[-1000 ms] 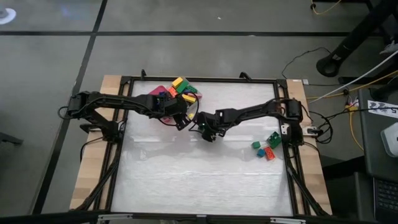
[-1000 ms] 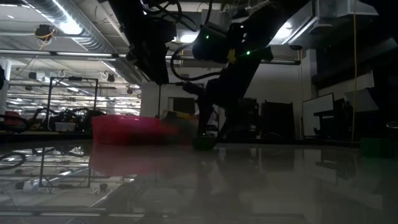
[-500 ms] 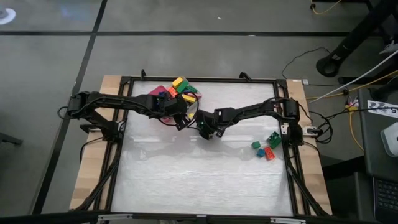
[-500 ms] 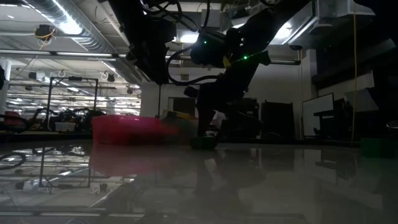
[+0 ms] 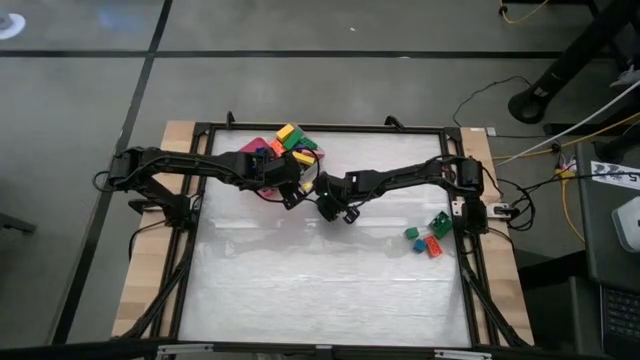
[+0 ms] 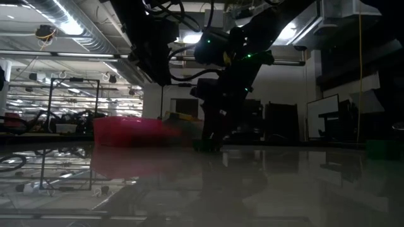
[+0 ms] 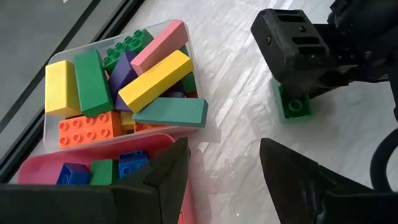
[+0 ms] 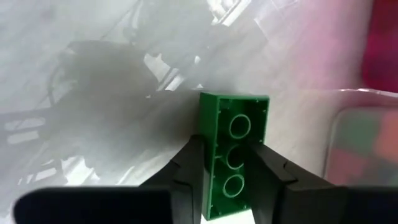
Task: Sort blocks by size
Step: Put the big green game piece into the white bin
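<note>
A long green block [image 8: 235, 155] lies on the table sheet near the middle, its hollow underside turned toward the right wrist camera. My right gripper [image 5: 328, 207] is shut on it; the left wrist view shows the green block [image 7: 295, 107] under that gripper. My left gripper [image 7: 224, 177] hovers open and holds nothing. It stands just left of the right gripper, by the corner of the pink tray [image 7: 37, 169]. A clear tray [image 7: 181, 26] beside it holds several yellow, green, orange, purple and pink blocks [image 7: 152, 78]. Blue and green blocks [image 7: 121, 163] lie in the pink tray. My right gripper pinches the green block's two long sides [image 8: 208, 163] between its two fingers [image 8: 189, 163]. The fingers come from above, slanting down from the table's right, and lie across the block. The block's far end [image 7: 297, 115] rests on the table sheet.
A green, a blue and a red block [image 5: 425, 238] lie loose near the table's right edge. The two trays [image 5: 285, 143] stand at the far edge, left of centre. A black frame [image 5: 455, 130] borders the table. The near half of the sheet [image 5: 320, 290] is bare.
My right gripper has rolled about its own pointing line over the green block and come down slightly. The block has stayed on the table.
</note>
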Tool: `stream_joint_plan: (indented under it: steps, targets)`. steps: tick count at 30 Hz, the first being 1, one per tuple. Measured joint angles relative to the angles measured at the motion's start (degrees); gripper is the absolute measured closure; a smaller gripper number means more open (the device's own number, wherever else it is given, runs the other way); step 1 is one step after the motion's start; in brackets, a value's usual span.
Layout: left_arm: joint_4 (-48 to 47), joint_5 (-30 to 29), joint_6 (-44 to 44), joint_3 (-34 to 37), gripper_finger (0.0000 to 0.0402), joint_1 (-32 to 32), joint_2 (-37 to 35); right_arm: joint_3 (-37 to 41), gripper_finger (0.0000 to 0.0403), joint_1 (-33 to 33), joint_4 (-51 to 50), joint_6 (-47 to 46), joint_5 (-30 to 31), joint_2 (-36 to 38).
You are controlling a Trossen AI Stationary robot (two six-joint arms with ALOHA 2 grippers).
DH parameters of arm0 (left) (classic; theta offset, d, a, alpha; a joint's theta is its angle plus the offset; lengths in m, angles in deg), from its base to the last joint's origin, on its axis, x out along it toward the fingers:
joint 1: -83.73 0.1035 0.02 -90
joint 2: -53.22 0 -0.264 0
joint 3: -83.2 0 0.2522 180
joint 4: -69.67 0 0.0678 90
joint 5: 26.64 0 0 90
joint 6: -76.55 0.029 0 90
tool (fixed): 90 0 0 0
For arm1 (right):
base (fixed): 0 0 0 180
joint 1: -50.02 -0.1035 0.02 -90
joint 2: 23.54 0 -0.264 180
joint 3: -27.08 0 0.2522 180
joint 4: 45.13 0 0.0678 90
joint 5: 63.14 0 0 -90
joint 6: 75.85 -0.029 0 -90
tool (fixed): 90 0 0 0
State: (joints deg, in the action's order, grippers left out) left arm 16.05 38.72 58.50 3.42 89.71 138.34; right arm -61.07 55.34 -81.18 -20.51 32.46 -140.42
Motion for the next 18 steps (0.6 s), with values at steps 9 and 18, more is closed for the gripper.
stream_joint_plan:
  steps: [9, 18]
  targets:
    - [-0.02, -0.01, 0.04, 0.0, 0.0218, 0.06, 0.0, -4.79, 0.0314, -0.1, -2.51, -0.25, 2.86, -0.5]
    - [-3.96, -2.37, 0.32, -0.09, 0.0218, 0.18, -1.43, -12.5, 0.0315, 0.37, -3.15, 0.46, 3.64, -0.68]
